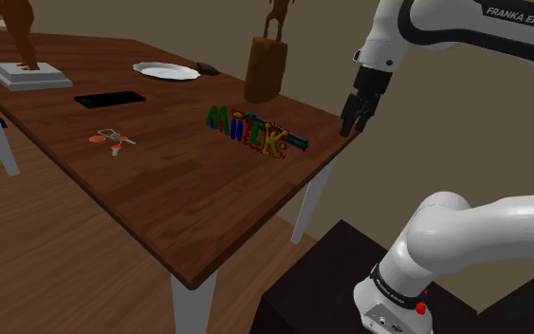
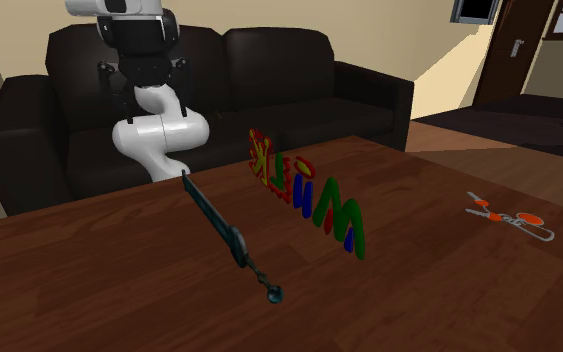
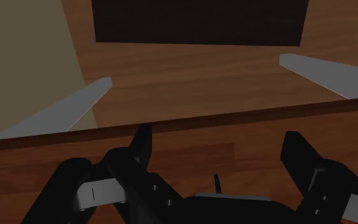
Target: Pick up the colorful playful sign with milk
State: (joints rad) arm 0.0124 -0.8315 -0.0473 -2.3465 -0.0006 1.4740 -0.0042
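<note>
Sign [image 1: 246, 131] is standing on table [image 1: 160, 190] near its edge; gripper [image 1: 355, 119] is hanging above that edge, apart from sign, fingers spread wide, gripping nothing.

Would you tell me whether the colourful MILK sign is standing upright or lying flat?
Upright: the multicoloured MILK letter sign stands on edge on the brown wooden table, letters rising above it.

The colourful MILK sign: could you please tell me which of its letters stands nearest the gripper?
The final letter, K, at the end of the colourful MILK sign facing the black two-finger gripper; the M stands farthest away.
</note>
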